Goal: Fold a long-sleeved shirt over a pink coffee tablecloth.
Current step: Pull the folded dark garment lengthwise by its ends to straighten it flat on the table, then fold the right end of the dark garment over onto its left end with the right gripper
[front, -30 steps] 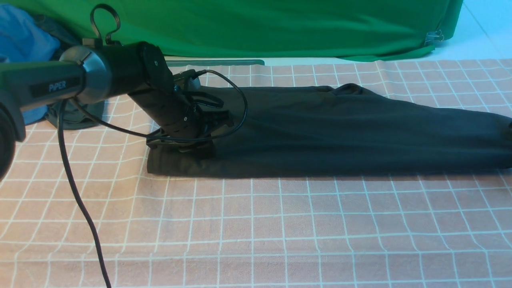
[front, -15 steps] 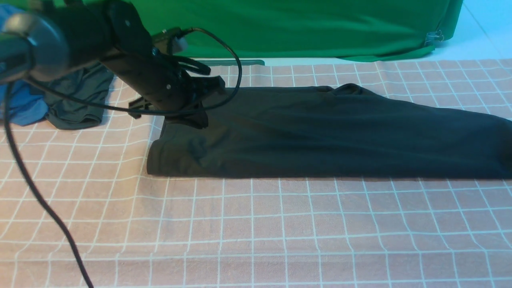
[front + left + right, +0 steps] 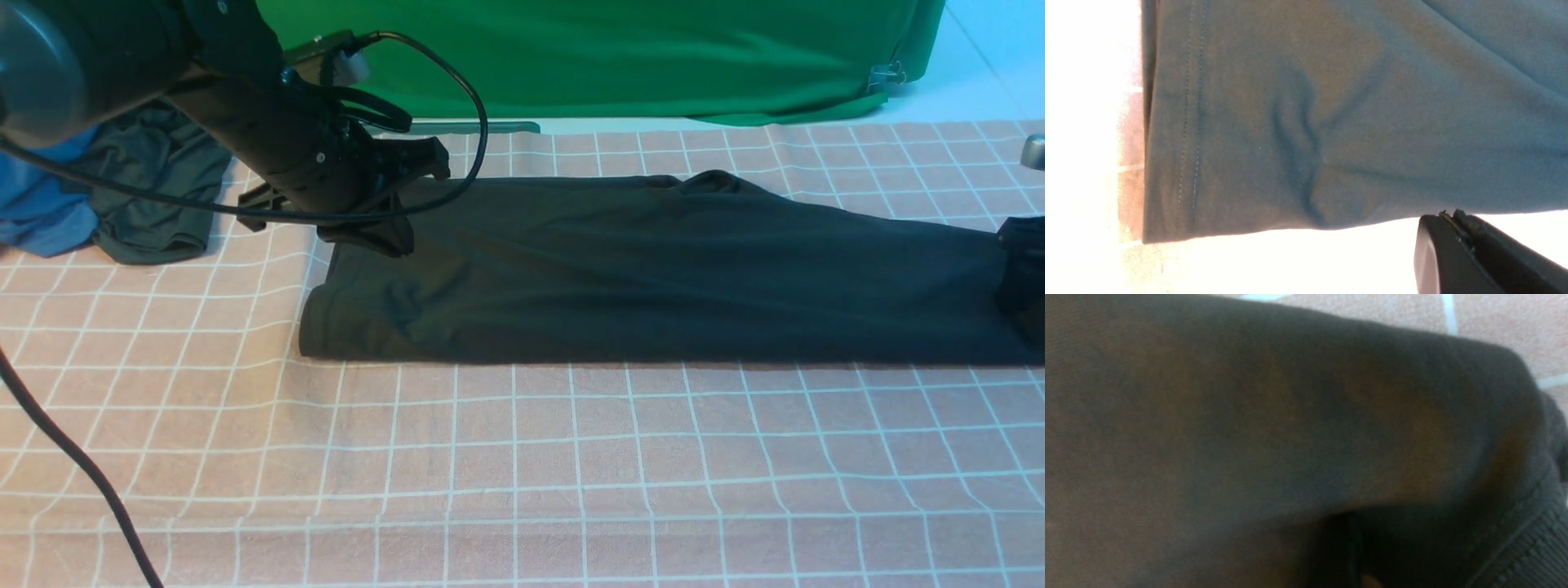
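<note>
Nearby, grey-green garment (image 3: 155,196) and blue garment (image 3: 37,212) near shirt (image 3: 653,269), left jaws closed, right jaws unclear

**Fig. Staged robot test bench of the laboratory type.**
A green backdrop cloth (image 3: 620,57) is hung beyond the jaws of the left gripper (image 3: 371,235) and fastened by a metal clip (image 3: 886,76). A pink grid tablecloth (image 3: 522,474) is spread beneath the jaws, garments (image 3: 155,192) are heaped to their left, and a cabled arm (image 3: 245,122) is mounted behind them.

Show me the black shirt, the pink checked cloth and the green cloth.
black shirt (image 3: 653,269), front view, middle of folded body
pink checked cloth (image 3: 539,469), front view, bare near part
green cloth (image 3: 653,57), front view, draped front face
</note>
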